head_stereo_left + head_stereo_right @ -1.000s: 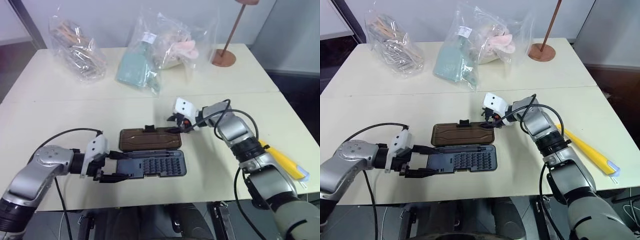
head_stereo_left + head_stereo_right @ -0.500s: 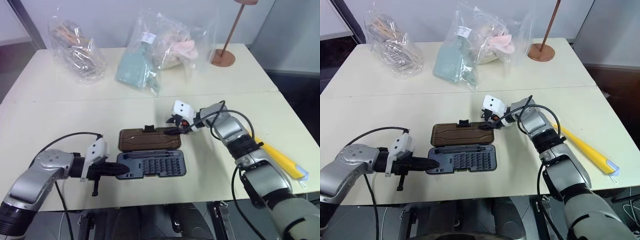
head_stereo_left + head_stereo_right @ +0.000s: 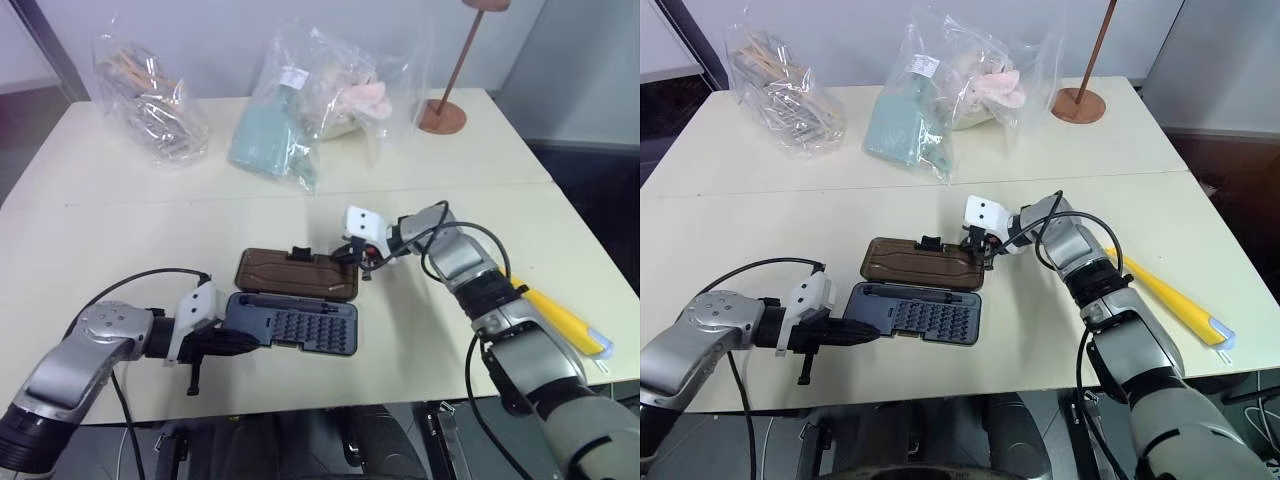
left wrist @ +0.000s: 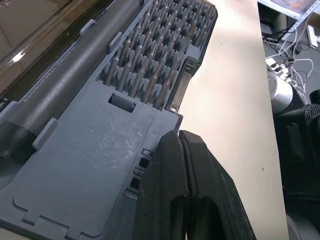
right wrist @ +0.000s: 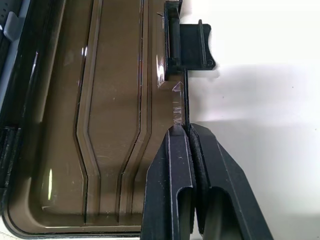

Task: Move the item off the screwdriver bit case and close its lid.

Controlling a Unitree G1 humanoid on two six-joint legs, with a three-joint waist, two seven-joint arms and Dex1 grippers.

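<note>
At centre frame the open case (image 3: pixel 290 325) lies on the table (image 3: pixel 120 220), left gripper (image 4: pixel 179 142) pressed together on its base, right gripper (image 5: pixel 186 131) pinching the lid (image 5: pixel 100 115) edge, brush (image 3: pixel 560 320) lower right.

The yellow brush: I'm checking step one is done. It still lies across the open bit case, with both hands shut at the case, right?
Not quite. The left eye view shows the yellow brush on the table by the right arm, off the bit case. The rest holds: the case is open, and the left hand and right hand are shut at it.
</note>
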